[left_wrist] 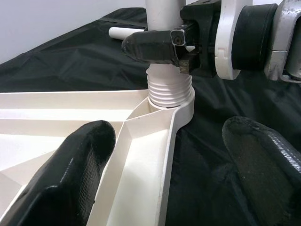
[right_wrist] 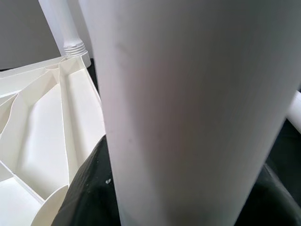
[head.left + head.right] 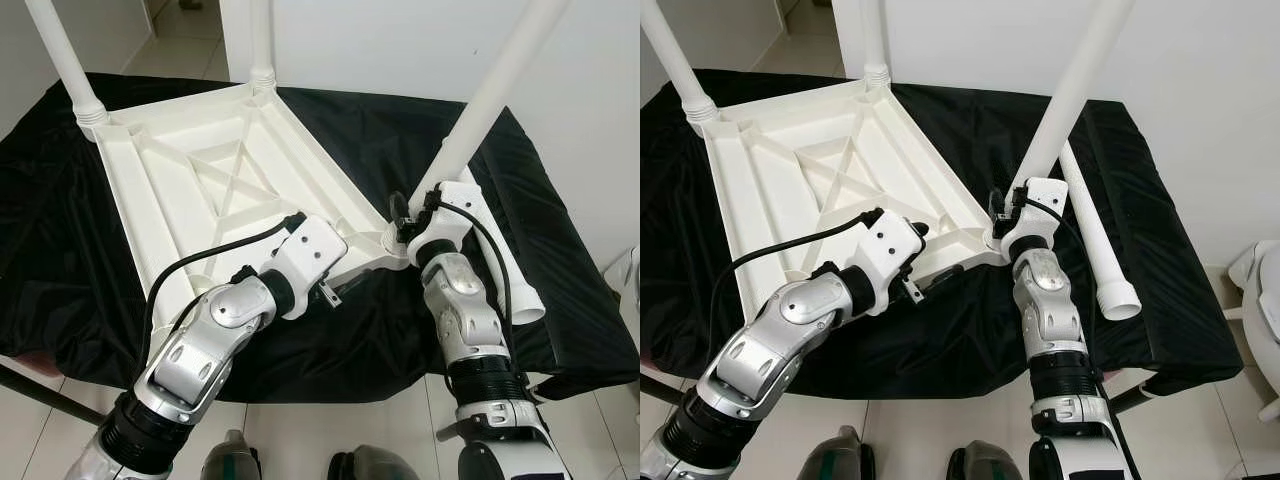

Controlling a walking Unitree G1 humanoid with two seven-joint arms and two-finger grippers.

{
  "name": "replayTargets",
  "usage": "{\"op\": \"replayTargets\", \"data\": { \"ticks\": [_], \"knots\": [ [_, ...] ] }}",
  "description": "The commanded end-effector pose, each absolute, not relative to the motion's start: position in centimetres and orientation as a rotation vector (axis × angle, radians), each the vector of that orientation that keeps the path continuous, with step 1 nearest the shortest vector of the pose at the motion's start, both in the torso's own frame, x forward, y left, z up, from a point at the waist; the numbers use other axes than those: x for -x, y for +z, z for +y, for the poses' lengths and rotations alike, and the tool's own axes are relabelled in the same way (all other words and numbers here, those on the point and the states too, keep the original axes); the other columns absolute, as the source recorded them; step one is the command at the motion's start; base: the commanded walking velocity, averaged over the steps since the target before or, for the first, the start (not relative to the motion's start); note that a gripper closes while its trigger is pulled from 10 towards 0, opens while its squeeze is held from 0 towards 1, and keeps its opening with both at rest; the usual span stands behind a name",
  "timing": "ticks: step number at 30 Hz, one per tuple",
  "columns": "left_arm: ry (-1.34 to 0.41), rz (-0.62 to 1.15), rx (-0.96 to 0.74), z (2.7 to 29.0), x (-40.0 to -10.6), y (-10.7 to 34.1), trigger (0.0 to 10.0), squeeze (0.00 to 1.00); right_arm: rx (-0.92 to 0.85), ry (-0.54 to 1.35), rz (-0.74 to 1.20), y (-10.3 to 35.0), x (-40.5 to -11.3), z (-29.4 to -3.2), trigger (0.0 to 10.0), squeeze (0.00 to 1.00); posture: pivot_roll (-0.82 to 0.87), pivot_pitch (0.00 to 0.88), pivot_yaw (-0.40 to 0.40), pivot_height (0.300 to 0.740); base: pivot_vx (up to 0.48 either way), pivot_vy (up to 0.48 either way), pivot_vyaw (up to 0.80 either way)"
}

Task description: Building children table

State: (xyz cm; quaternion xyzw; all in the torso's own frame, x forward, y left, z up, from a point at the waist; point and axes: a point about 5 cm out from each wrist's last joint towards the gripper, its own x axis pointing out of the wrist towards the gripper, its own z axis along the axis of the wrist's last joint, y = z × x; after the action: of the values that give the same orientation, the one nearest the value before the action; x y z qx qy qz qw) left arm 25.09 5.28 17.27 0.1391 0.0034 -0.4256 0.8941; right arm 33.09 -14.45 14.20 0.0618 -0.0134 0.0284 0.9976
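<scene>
Black cloth (image 3: 400, 140) bears upturned tabletop (image 3: 200, 180); leg (image 3: 490, 90) tops cropped.

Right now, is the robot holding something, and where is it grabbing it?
The right gripper grips the table leg near its threaded bottom end. The left gripper straddles the tabletop edge, open.

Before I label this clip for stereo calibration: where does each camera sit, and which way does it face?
Left eye view: on the head, looking down at the upturned white tabletop on the black cloth; both silver arms show.
Right eye view: same head, same scene.
Left wrist view: along the left end effector, open astride the tabletop's edge, facing the right end effector.
Right wrist view: pressed against the leg it grips.
Shared: both wrist views show that leg at the corner socket.
</scene>
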Motion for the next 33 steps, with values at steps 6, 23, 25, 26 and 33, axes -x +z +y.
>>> {"op": "replayTargets", "data": {
  "ticks": [6, 23, 25, 26, 33],
  "knots": [
    [-0.896, 0.008, -0.291, 5.4, -24.9, 17.6, 10.0, 0.0, -0.072, 0.079, 0.069, 11.8, -32.2, -13.9, 10.0, 0.0, 0.04, 0.039, -0.02, 0.74, 0.0, 0.0, 0.0],
    [-0.887, 0.006, -0.287, 5.4, -24.9, 17.7, 10.0, 0.0, 0.037, 0.159, 0.089, 11.6, -32.3, -12.9, 10.0, 0.0, 0.04, 0.041, -0.023, 0.74, 0.0, 0.0, 0.0],
    [-0.888, 0.006, -0.287, 5.4, -24.9, 17.6, 10.0, 0.0, 0.031, 0.155, 0.091, 11.6, -32.4, -12.9, 10.0, 0.0, 0.04, 0.041, -0.023, 0.74, 0.0, 0.0, 0.0],
    [-0.888, 0.006, -0.287, 5.4, -24.9, 17.6, 10.0, 0.0, 0.031, 0.155, 0.091, 11.6, -32.4, -12.9, 10.0, 0.0, 0.04, 0.041, -0.023, 0.74, 0.0, 0.0, 0.0],
    [-0.889, 0.007, -0.287, 5.4, -24.8, 17.6, 10.0, 0.0, 0.031, 0.151, 0.093, 11.5, -32.3, -12.9, 10.0, 0.0, 0.04, 0.04, -0.022, 0.74, 0.0, 0.0, 0.0]
  ]
}}
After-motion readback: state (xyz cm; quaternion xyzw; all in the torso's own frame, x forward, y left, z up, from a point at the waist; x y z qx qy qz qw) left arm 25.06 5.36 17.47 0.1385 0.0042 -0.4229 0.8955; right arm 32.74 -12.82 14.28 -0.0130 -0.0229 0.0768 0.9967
